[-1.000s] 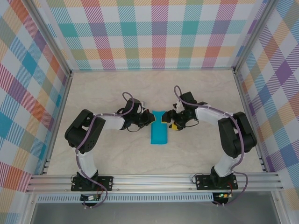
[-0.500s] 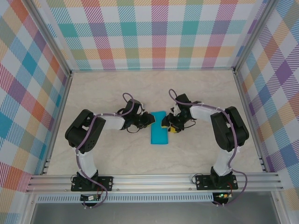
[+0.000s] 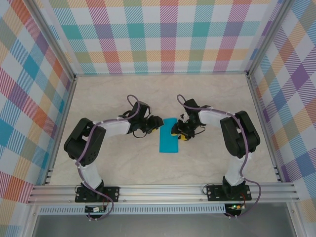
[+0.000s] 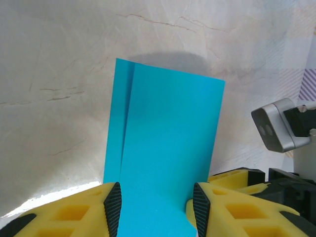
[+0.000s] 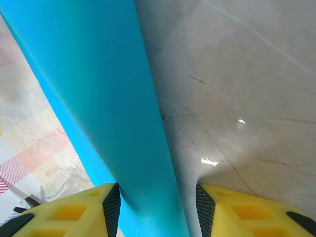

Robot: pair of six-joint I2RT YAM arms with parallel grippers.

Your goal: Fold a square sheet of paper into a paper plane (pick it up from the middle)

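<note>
The folded paper (image 3: 168, 142) lay in the middle of the table (image 3: 123, 163) (a narrow strip, running near to far). The left gripper hovered by its far left corner and the right gripper (image 5: 157, 210) straddled its right edge, fingers parted, clamping nothing

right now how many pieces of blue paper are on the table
1. The folded teal paper lies between the left gripper at its far left corner and the right gripper at its right edge. Another sheet hidden under it cannot be ruled out.
</note>
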